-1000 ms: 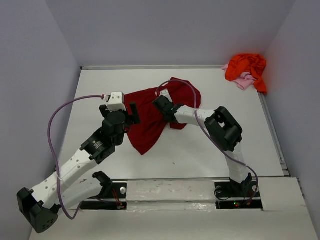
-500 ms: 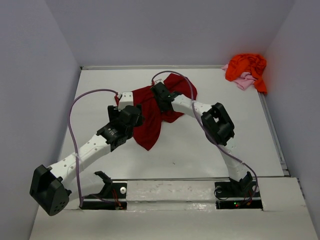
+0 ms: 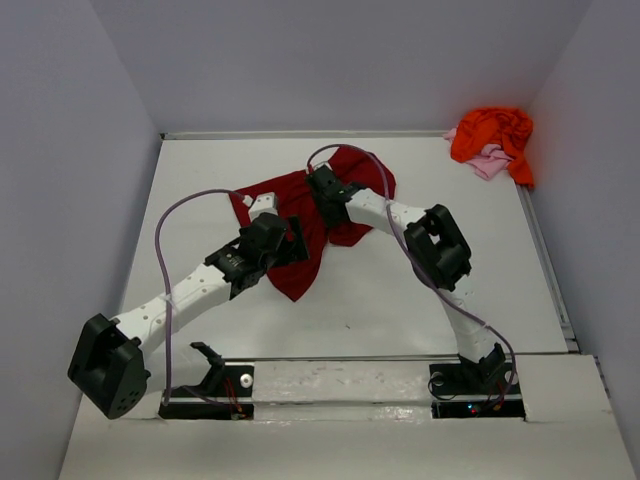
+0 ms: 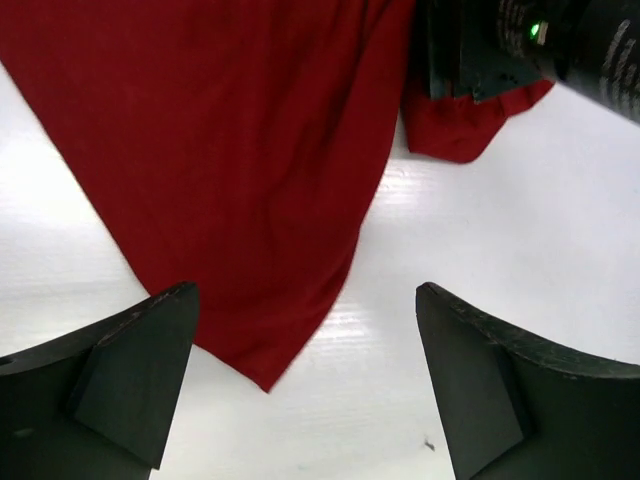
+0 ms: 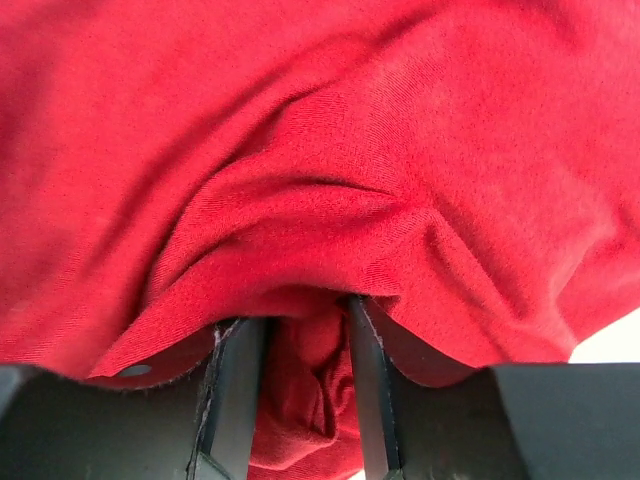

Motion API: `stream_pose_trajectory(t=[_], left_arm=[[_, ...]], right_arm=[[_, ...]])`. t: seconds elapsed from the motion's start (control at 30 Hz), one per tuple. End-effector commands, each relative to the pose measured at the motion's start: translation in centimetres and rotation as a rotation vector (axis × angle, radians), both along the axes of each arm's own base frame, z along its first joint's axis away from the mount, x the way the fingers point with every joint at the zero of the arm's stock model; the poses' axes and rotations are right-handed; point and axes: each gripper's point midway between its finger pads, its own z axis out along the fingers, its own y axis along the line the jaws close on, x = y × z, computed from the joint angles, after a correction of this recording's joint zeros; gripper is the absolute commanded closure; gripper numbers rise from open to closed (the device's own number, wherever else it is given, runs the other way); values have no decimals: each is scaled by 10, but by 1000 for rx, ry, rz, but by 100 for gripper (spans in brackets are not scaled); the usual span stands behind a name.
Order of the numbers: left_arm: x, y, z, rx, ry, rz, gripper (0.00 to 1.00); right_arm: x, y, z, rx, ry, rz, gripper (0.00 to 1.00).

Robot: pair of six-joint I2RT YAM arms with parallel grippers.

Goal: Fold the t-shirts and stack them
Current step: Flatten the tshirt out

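One crimson t-shirt (image 3: 300, 280) is spread crumpled mid-table (image 3: 400, 300), its long axis laid diagonally from the far right to a narrow tip pointed at the near edge. One orange t-shirt (image 3: 492, 130) and one pink t-shirt (image 3: 488, 163) — three garments in all — are heaped together in the far right corner. A fold of crimson cloth is clamped by the right gripper (image 5: 307, 330), while the left gripper (image 4: 305, 300) is held spread wide and empty above the tip — shifted only slightly from where it was seen half a second ago.
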Motion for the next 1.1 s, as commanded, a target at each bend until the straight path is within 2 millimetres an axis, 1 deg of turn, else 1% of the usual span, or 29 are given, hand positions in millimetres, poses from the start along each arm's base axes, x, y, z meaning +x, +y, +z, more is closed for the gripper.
stream_pose_trajectory(t=[0.0,0.03,0.07,0.1,0.13,0.17,0.2,0.23,0.27,0.33,0.4,0.43,0.47,0.53,0.57,0.6,0.63,0.77,0.9,0.93,1.07], left_arm=[[-20,-23,-3,-223,79,14,1],[-22,-23,-3,-224,76,15,1],[-28,-26,-1,-221,68,5,1],[-34,-22,-7,-195,82,16,1],[-37,-19,-10,-175,79,21,1],[-47,-23,-19,-142,98,-10,1],[-49,-18,-29,-97,108,14,1],[-54,-17,-36,-61,116,11,1],[-59,-19,-42,-30,120,6,1],[-73,-19,-61,40,155,-3,1],[-83,-22,-76,63,188,-15,1],[-86,-23,-82,65,200,-15,1],[-88,-25,-89,64,217,-9,1],[-95,-25,-102,69,242,-19,1],[-95,-26,-104,66,245,-11,1],[-95,-24,-106,77,242,-6,1],[-95,-23,-110,98,243,-5,1],[-89,-20,-112,130,227,22,1],[-85,-23,-115,150,217,24,1],[-85,-23,-120,161,225,21,1],[-83,-27,-128,179,226,22,2]], right_arm=[[7,-22,31,-10,-58,-40,56],[10,-27,33,-9,-64,-50,56],[9,-28,34,-10,-67,-50,55],[7,-30,32,-14,-63,-50,54],[10,-35,35,-1,-65,-63,52],[9,-39,32,3,-56,-71,50],[9,-38,32,14,-58,-76,47],[10,-43,32,17,-54,-86,46],[10,-43,33,22,-56,-90,44],[7,-44,31,24,-48,-90,42],[5,-45,35,33,-56,-96,41],[5,-46,36,37,-59,-97,41],[5,-51,35,36,-56,-104,40],[3,-52,40,45,-65,-106,40],[1,-53,40,43,-63,-106,40],[1,-53,46,54,-74,-105,41],[-2,-55,45,54,-69,-106,40],[-5,-53,54,89,-81,-102,40],[-9,-54,54,96,-77,-99,40],[-10,-55,54,96,-78,-98,41],[-11,-54,56,104,-78,-89,40]])
